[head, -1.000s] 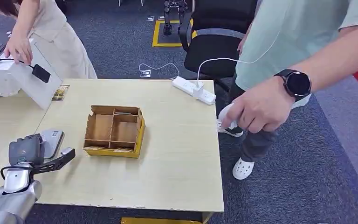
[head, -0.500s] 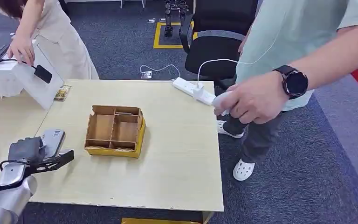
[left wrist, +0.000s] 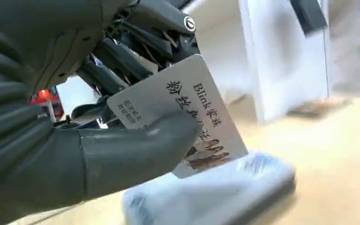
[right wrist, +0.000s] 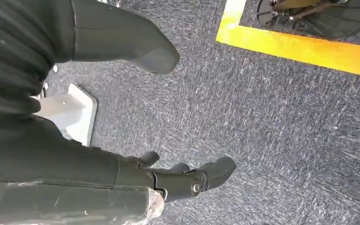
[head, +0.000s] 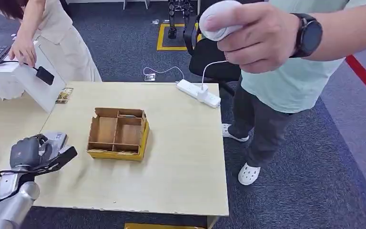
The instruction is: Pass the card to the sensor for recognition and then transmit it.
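Note:
My left hand (head: 28, 152) is low over the near left part of the table (head: 181, 157). In the left wrist view my left hand (left wrist: 75, 154) pinches a white printed card (left wrist: 187, 108) between thumb and fingers. The card is tilted, with its lower edge just above a pale grey sensor device (left wrist: 225, 192); I cannot tell if they touch. In the head view the sensor (head: 57, 139) lies on the table right beside the hand. My right hand (right wrist: 178, 180) hangs over dark carpet with its fingers apart and nothing in it.
A cardboard box with dividers (head: 117, 133) stands mid-table, a power strip (head: 198, 93) at the far edge. A person at the far left touches a white stand (head: 33, 81). A person at the right holds a white rounded object (head: 219, 19) up high. A black chair (head: 219, 52) stands behind.
The person at the right has lifted the white object from table-edge height up toward the camera. My left hand has shifted slightly beside the sensor, still holding the card.

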Available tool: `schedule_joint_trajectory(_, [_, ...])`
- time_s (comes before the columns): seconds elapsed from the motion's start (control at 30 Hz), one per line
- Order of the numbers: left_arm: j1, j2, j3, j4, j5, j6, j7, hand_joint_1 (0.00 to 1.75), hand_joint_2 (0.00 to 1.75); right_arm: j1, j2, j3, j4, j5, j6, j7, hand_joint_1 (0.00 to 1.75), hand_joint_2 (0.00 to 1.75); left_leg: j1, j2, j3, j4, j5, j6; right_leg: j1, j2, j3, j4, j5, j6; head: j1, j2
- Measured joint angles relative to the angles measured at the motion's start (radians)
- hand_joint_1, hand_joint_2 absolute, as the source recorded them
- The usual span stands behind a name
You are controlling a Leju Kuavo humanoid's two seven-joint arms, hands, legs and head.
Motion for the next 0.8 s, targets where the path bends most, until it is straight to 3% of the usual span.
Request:
schedule_joint_trajectory(0.1, [0.003, -0.002, 0.015, -0.037, 0.022, 0.008, -0.011, 1.75, 1.75, 0.000, 0.001, 0.000, 0.000, 0.000, 0.000, 0.000, 0.00, 1.75, 0.000, 0.000, 0.000, 0.000, 0.000, 0.000, 0.000, 0.000, -0.001, 0.000, 0.000, 0.000, 0.000, 0.000])
schedule_joint_trajectory(0.23, [0.000, -0.007, 0.043, -0.094, 0.078, 0.111, -0.059, 1.75, 1.75, 0.000, 0.002, 0.000, 0.000, 0.011, 0.000, -0.001, 0.00, 1.75, 0.000, 0.000, -0.003, 0.000, 0.000, 0.000, 0.000, 0.000, -0.004, 0.000, 0.000, 0.000, 0.000, 0.000])
schedule_joint_trajectory(0.43, [-0.075, -0.007, 0.091, -0.118, 0.031, 0.243, -0.032, 1.75, 1.75, -0.002, 0.008, 0.000, -0.001, 0.024, 0.002, 0.000, 0.00, 1.75, 0.000, 0.000, -0.004, 0.000, 0.000, 0.000, 0.000, 0.000, -0.004, 0.000, 0.000, 0.000, 0.000, 0.000])
schedule_joint_trajectory(0.8, [-0.143, -0.013, 0.133, -0.109, -0.033, 0.248, -0.050, 1.75, 1.75, -0.006, 0.013, 0.000, -0.002, 0.036, 0.003, 0.002, 0.00, 1.75, 0.000, 0.000, -0.005, 0.000, 0.000, 0.000, 0.000, 0.001, -0.005, 0.000, 0.000, 0.000, 0.000, 0.000])
